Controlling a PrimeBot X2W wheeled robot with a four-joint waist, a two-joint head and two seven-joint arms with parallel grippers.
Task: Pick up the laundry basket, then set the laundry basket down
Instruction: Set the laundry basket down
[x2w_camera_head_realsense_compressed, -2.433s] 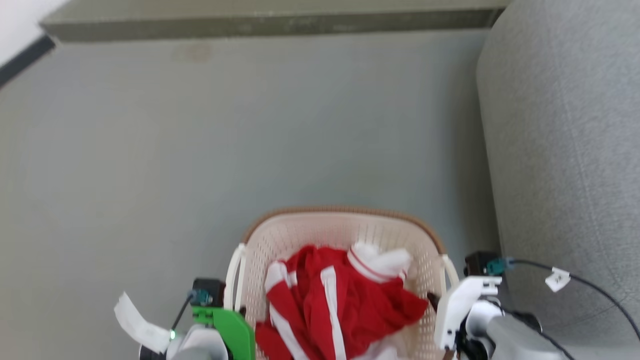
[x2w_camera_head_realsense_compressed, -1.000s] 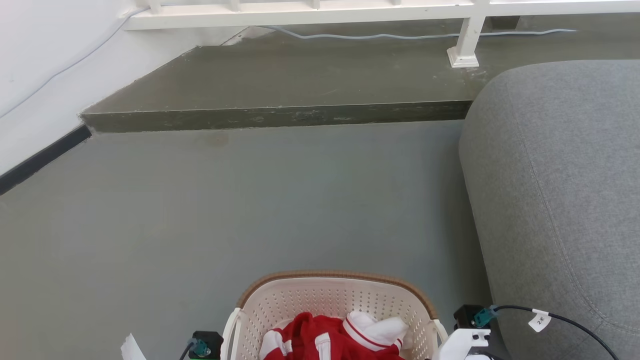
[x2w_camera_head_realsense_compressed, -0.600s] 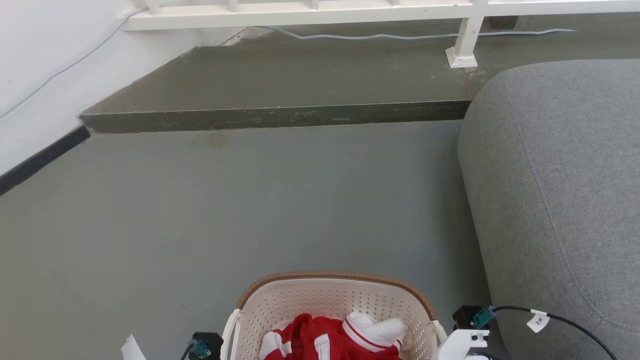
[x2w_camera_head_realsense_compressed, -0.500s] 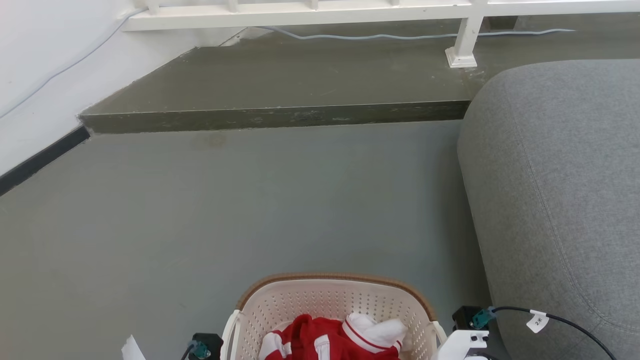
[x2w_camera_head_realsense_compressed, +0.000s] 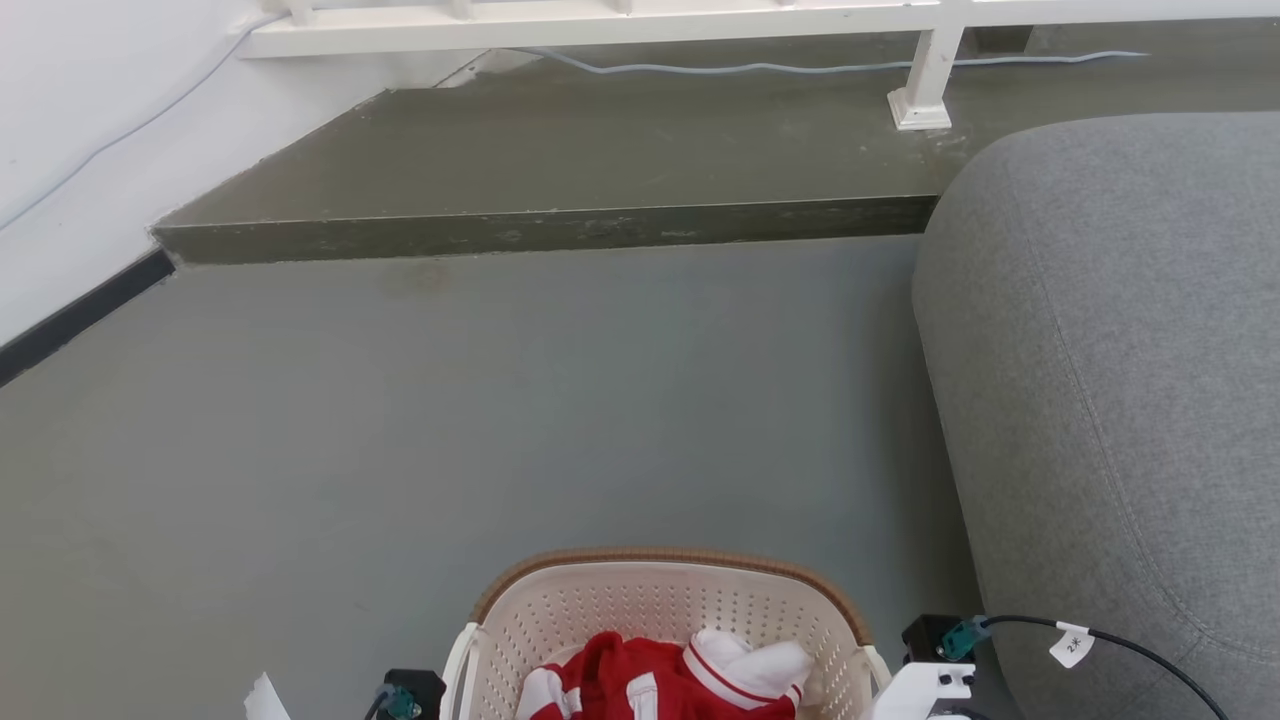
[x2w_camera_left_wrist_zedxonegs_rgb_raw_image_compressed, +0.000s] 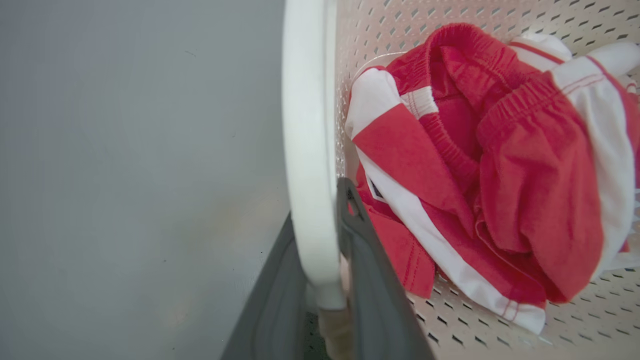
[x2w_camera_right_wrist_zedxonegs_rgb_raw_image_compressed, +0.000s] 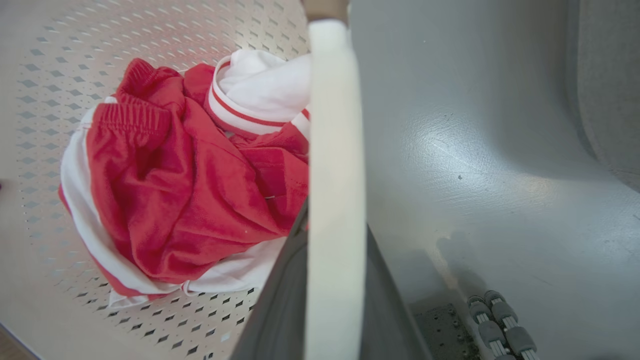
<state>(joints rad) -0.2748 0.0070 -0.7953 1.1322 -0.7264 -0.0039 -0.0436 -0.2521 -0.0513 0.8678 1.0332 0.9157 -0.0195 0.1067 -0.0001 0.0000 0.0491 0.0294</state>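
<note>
The laundry basket (x2w_camera_head_realsense_compressed: 655, 598), cream perforated plastic with a brown rim, sits at the bottom middle of the head view with red and white clothes (x2w_camera_head_realsense_compressed: 660, 680) in it. My two wrists flank it there. In the left wrist view my left gripper (x2w_camera_left_wrist_zedxonegs_rgb_raw_image_compressed: 317, 210) is shut on the basket's white side handle (x2w_camera_left_wrist_zedxonegs_rgb_raw_image_compressed: 307, 150), one dark finger on each side. The right wrist view shows my right gripper (x2w_camera_right_wrist_zedxonegs_rgb_raw_image_compressed: 336, 225) shut on the other white handle (x2w_camera_right_wrist_zedxonegs_rgb_raw_image_compressed: 334, 150). The clothes (x2w_camera_right_wrist_zedxonegs_rgb_raw_image_compressed: 175, 185) lie heaped on the basket's floor.
A grey sofa (x2w_camera_head_realsense_compressed: 1120, 350) fills the right side, close to the basket. Ahead, open grey floor (x2w_camera_head_realsense_compressed: 500, 400) runs to a raised dark step (x2w_camera_head_realsense_compressed: 540, 230) with a white railing post (x2w_camera_head_realsense_compressed: 922, 95). A white wall (x2w_camera_head_realsense_compressed: 70, 150) borders the left. Small grey rollers (x2w_camera_right_wrist_zedxonegs_rgb_raw_image_compressed: 500, 320) show low in the right wrist view.
The head camera has risen since the oldest frame, bringing the step and railing into view. Over the last second the picture shifts only slightly. Both wrists stay beside the basket.
</note>
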